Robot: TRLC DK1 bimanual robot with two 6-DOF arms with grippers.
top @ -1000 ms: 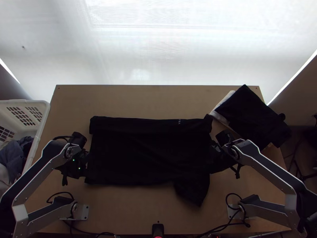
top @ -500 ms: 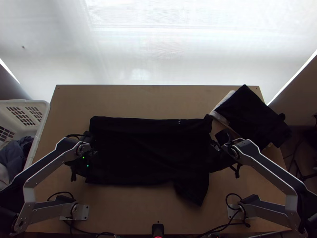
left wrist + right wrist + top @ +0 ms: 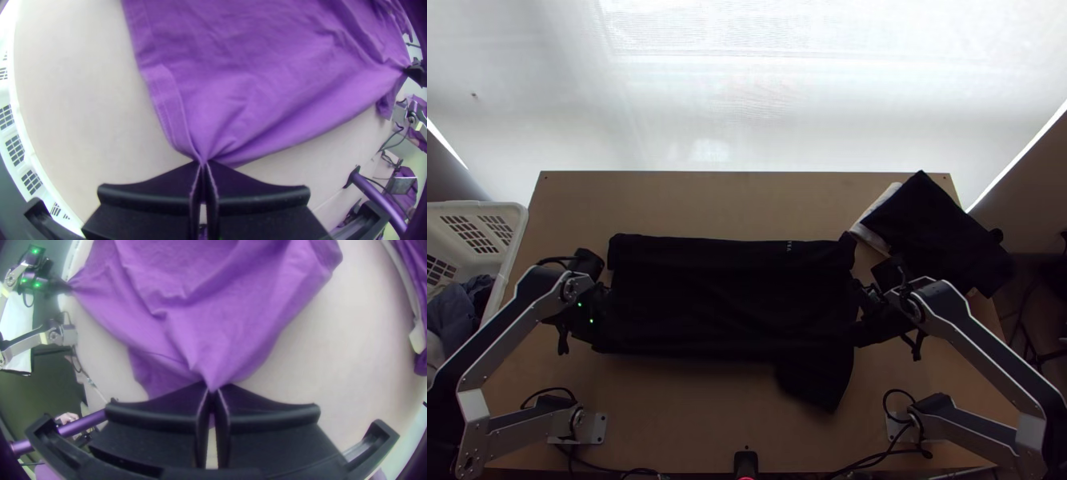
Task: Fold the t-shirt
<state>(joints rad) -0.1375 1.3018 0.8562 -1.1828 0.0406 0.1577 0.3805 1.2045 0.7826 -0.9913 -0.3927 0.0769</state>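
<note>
- A dark t-shirt [image 3: 731,296] lies across the middle of a light wooden table [image 3: 747,200], its long sides running left to right.
- Its far edge is fairly straight, with a small pale print near the right end; at the near right, a flap juts out toward the table's near edge.
- The left gripper [image 3: 597,316] is at the shirt's left side, toward its near corner. In the left wrist view, its two flat black fingers are pressed together on that corner, where a stitched hem gathers into the pinch.
- The right gripper [image 3: 865,320] is at the shirt's right side. In the right wrist view, its fingers are closed on a gathered point of the fabric, with creases fanning out from it.
- Between the two grips, the near part of the shirt is drawn into long folds.
- At the table's far right corner, a pile of dark cloth [image 3: 939,232] overhangs the side, a strip of white cloth [image 3: 877,210] peeking out beside it.
- Beyond the left edge stands a white basket [image 3: 520,218] with slotted walls, holding rumpled clothes [image 3: 455,316], some blue-grey.
</note>
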